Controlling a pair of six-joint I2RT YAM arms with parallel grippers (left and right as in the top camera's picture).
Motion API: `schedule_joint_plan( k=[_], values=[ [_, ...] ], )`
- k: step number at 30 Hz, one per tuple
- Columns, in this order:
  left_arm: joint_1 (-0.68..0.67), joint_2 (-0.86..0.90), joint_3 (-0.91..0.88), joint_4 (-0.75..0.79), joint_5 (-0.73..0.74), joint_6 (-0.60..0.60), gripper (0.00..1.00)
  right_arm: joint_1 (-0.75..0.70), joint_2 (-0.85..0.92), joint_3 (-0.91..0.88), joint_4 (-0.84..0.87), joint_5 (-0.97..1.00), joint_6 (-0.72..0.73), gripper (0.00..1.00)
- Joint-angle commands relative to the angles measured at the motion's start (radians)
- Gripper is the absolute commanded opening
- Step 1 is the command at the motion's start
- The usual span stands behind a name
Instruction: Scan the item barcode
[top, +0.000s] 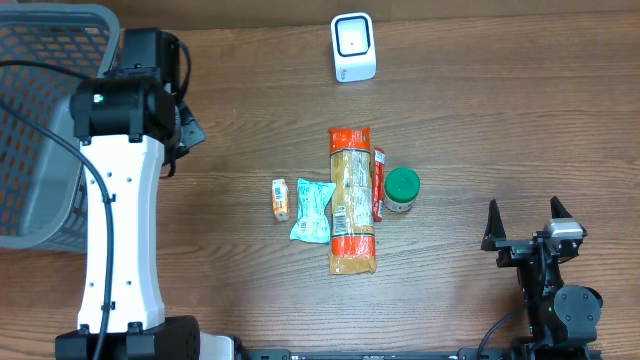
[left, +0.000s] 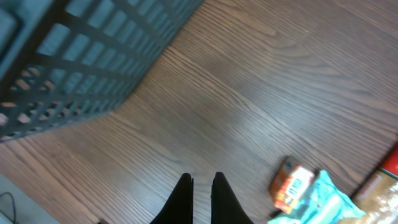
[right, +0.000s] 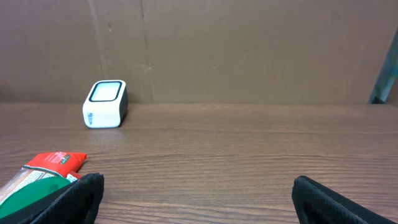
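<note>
The white barcode scanner (top: 353, 47) stands at the back of the table, its window facing up; it also shows in the right wrist view (right: 104, 104). Mid-table lie a long orange pasta packet (top: 352, 200), a thin red packet (top: 379, 183), a green-lidded jar (top: 402, 188), a teal pouch (top: 311, 210) and a small orange box (top: 281, 198). My left gripper (left: 202, 180) hangs shut above bare wood, nothing between its fingers, left of the orange box (left: 292, 186). My right gripper (top: 524, 210) rests wide open and empty at the front right, apart from the items.
A grey mesh basket (top: 40, 120) fills the far left, close behind the left arm; its wall (left: 74, 56) shows in the left wrist view. A cardboard wall backs the table in the right wrist view.
</note>
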Motion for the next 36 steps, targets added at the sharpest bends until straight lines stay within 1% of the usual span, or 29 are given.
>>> schedule_joint_plan(
  k=[1,2,4,5,6,7,26,30,34,35,36],
  values=[
    [0.013,0.013,0.004,0.002,-0.016,0.077,0.19,-0.005,-0.010,-0.011,0.006,0.001,-0.002,1.00],
    [0.013,0.013,0.004,0.002,-0.016,0.088,0.27,-0.005,-0.010,-0.011,0.006,0.001,-0.002,1.00],
    [0.013,0.013,0.004,0.002,-0.016,0.087,0.47,-0.005,-0.010,-0.011,0.006,0.001,-0.002,1.00],
    [0.013,0.013,0.004,0.002,-0.016,0.087,0.59,-0.005,-0.010,-0.011,0.006,0.001,-0.002,1.00],
    [0.012,0.013,0.004,0.002,-0.016,0.087,0.86,-0.005,-0.010,-0.011,0.006,0.001,-0.002,1.00],
    [0.011,0.013,0.004,0.002,-0.016,0.087,1.00,-0.005,-0.010,-0.011,0.006,0.001,-0.002,1.00],
    [0.011,0.013,0.004,0.002,-0.016,0.087,1.00,-0.006,-0.010,-0.011,0.006,0.000,-0.001,1.00],
    [0.011,0.013,0.004,0.002,-0.016,0.087,1.00,-0.005,-0.010,-0.011,0.008,-0.050,-0.001,1.00],
    [0.011,0.013,0.004,0.002,-0.016,0.087,1.00,-0.005,-0.010,-0.011,0.009,-0.052,-0.001,1.00],
    [0.011,0.013,0.004,0.002,-0.016,0.087,0.99,-0.005,-0.010,-0.011,0.009,-0.052,0.007,1.00],
    [0.011,0.013,0.004,0.002,-0.016,0.087,0.99,-0.005,-0.010,-0.010,0.009,-0.052,0.053,1.00]
  ],
)
